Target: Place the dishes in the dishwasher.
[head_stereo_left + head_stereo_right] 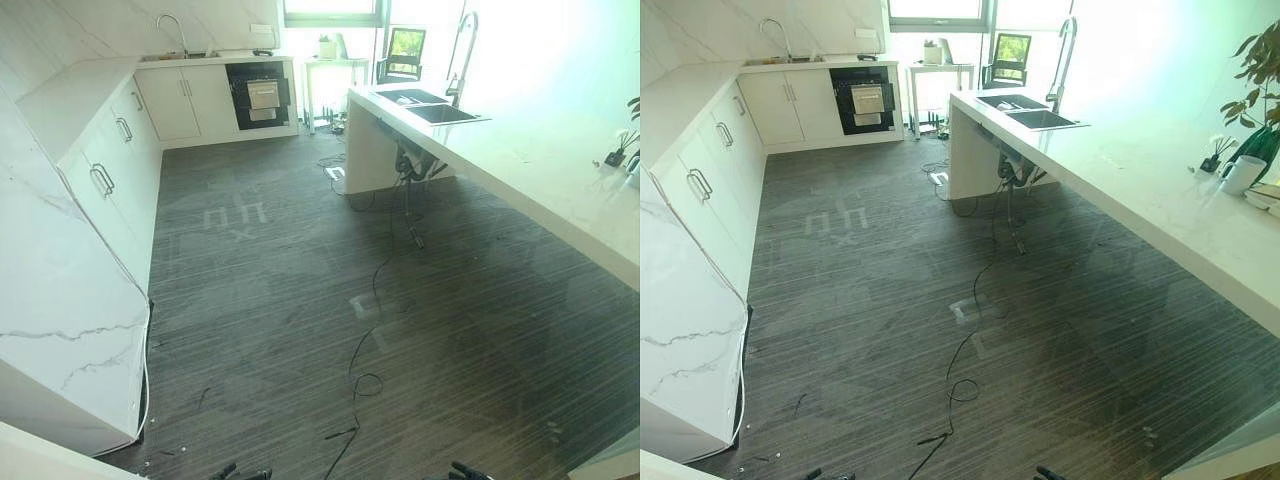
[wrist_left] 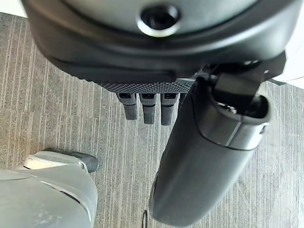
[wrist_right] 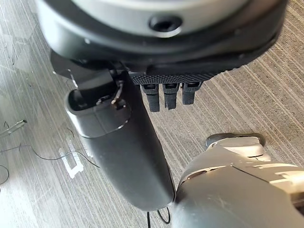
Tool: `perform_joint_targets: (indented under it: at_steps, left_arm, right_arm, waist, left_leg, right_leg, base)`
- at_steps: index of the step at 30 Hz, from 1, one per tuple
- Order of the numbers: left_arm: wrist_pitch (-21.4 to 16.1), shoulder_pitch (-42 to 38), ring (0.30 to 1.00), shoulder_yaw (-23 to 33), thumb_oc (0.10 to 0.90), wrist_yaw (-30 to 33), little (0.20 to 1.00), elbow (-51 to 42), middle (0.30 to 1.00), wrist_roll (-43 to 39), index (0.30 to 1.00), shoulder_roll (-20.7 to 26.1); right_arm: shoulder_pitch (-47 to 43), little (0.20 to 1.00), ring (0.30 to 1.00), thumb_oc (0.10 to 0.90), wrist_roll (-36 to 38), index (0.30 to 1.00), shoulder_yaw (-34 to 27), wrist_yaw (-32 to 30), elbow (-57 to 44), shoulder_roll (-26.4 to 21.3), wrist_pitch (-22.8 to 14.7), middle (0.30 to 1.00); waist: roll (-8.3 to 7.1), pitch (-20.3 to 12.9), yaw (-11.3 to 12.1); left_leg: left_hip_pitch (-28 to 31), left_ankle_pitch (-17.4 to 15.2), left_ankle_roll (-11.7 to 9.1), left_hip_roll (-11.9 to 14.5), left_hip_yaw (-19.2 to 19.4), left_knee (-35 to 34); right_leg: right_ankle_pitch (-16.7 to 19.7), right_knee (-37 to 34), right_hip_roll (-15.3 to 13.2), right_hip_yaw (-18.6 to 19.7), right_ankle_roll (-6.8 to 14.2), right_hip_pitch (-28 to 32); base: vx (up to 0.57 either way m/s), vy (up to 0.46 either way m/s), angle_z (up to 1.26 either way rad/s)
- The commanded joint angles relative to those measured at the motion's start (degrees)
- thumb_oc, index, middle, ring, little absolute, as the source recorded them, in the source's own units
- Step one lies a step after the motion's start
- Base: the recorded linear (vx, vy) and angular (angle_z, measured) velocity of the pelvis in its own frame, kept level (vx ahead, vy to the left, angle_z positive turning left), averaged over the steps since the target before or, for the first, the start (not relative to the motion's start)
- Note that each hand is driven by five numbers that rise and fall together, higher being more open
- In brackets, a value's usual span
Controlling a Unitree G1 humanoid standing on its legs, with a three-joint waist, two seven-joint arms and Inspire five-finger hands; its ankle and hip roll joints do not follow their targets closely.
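Note:
A black-fronted built-in appliance (image 1: 258, 95) sits under the far counter, across the room. On the white island counter (image 1: 540, 170) at the right stands a white mug (image 1: 1243, 172), with the rims of white dishes (image 1: 1265, 198) just beyond it at the view's edge. My left hand (image 2: 204, 156) hangs over the dark wood floor with straight fingers (image 2: 149, 109) and nothing in it. My right hand (image 3: 123, 152) hangs the same way, open and holding nothing, with its fingers (image 3: 168, 97) pointing at the floor.
White cabinets (image 1: 100, 190) run along the left wall to a far sink. The island has a double sink (image 1: 440, 113) with a tall faucet (image 1: 1065, 55). A thin cable (image 1: 375, 300) trails over the floor from the island. A potted plant (image 1: 1265, 60) stands at the right.

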Motion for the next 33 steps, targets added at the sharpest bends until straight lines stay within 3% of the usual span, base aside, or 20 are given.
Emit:
perform_joint_targets:
  at_steps: [1,33]
  left_arm:
    - [-3.2,-1.8,0.900,0.2,0.800,-0.8,0.900,0.1,0.900,1.6,0.900,0.5]
    - [-4.4,-1.2,0.900,0.5,0.800,-1.1,0.900,-0.4,0.900,1.3,0.900,0.8]
  right_arm:
    - [-3.7,0.900,0.900,0.800,-0.5,0.900,-1.2,0.0,2.5,-2.5,-2.1,0.900]
    - [-2.9,0.900,0.900,0.800,-1.6,0.900,-0.6,1.0,2.3,-2.1,-2.5,0.900]
  waist:
    - [0.42,0.6,0.0]
    - [0.12,1.4,0.2]
  left_leg:
    - [1.6,-5.2,-4.9,4.3,1.1,0.3]
    - [1.8,-5.0,-5.1,4.8,0.8,0.3]
  right_leg:
    - [-1.7,-2.8,-3.3,-0.9,6.1,3.3]
    - [-2.3,-2.8,-2.5,-1.2,5.5,3.8]
  base:
    - [0.00,0.000,0.00]
    - [0.01,-0.013,0.00]
